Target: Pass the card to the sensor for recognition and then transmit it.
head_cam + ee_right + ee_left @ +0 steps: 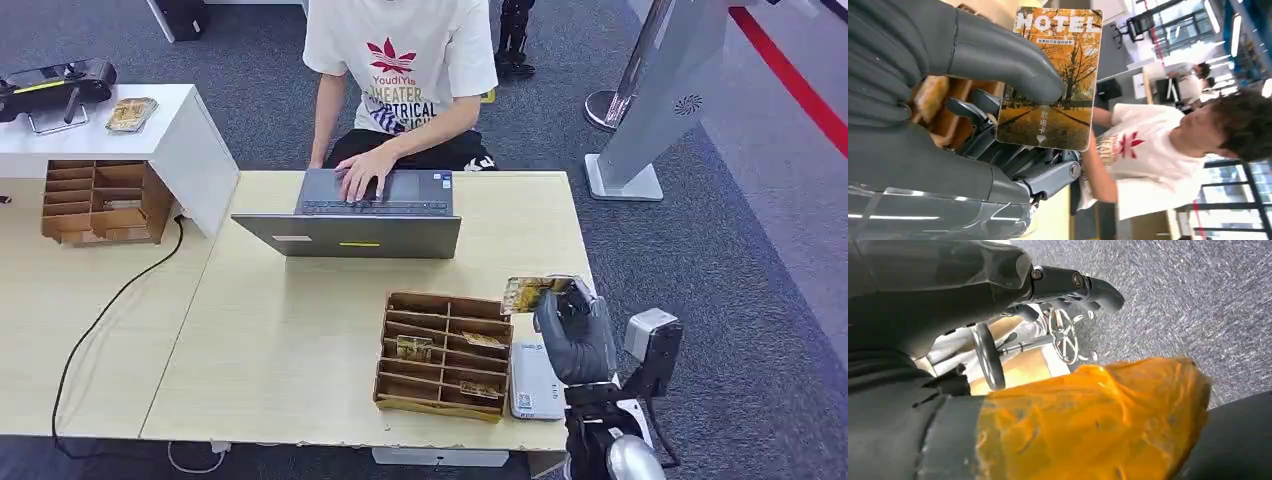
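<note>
- Light wood table [300, 330], big bare patch left of the wooden tray [445, 355]; grey carpet past the table edge on the tray's right.
- Person in white printed T-shirt [400, 50] sits at the far side from the tray, one hand on an open laptop [370, 210].
- White cabinet [150, 140] well left of the tray; second wooden organizer [100, 200] under its top, a card-like thing [131, 113] on top.
- Wooden tray sits near the table's front edge, split into slots; a few cards lie in the slots.
- White sensor [535, 385] lies flat, touching the tray's right side, close to the table's right edge.
- Right hand [575, 335] raised just right of the tray's far corner, above the sensor, thumb [998, 55] pressed on the card's face, dark fingers behind it: grasping the card.
- Card [1053, 77]: autumn trees, orange leaves, white "HOTEL" at one end, small arrow at the other; held up off the table.
- Left hand [1068, 287] over carpet, fingers [1098, 290] open; can't tell if it holds anything.
</note>
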